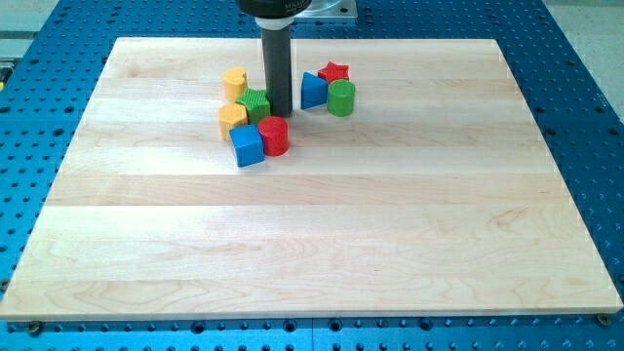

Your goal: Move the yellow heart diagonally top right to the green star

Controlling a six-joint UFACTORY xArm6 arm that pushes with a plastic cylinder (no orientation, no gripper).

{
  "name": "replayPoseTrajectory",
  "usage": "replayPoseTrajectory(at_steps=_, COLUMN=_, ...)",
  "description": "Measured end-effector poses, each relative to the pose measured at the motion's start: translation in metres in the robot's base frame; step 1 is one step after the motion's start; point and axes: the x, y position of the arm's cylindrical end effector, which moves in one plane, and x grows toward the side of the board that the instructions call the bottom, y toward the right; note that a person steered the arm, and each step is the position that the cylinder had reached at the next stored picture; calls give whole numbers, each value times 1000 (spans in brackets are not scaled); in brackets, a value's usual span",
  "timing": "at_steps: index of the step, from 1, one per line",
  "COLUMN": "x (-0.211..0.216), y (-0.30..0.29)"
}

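Eight blocks crowd the wooden board [322,253] near the view's top. My tip [280,109], a bare rod with no jaws, stands just right of the green star [255,103]. Up-left of the star sits the yellow heart [234,82]. Below lie a yellow hexagon [232,119], blue cube [248,145] and red cylinder [274,136]; rightward, a blue triangle [312,91], red star [334,71] and green cylinder [341,97].

Pale wooden surface [312,244] lying on a blue perforated base [585,117].

Near the top edge, left of centre: yellow hexagonal block [232,118], blue cube [248,146] and red cylinder [274,136], bunched close together.

Just right of them, a second knot: blue triangular block [312,91], red star [334,71], green cylinder [341,97], the last two touching.
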Motion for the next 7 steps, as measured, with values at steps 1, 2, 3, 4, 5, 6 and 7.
replayPoseTrajectory(at_steps=1, x=32, y=15)
replayPoseTrajectory(at_steps=2, x=-1, y=36)
replayPoseTrajectory(at_steps=3, x=-24, y=30)
replayPoseTrajectory(at_steps=4, x=-8, y=20)
replayPoseTrajectory(at_steps=5, x=-24, y=-14)
replayPoseTrajectory(at_steps=6, x=-83, y=-32)
replayPoseTrajectory(at_steps=7, x=-75, y=-122)
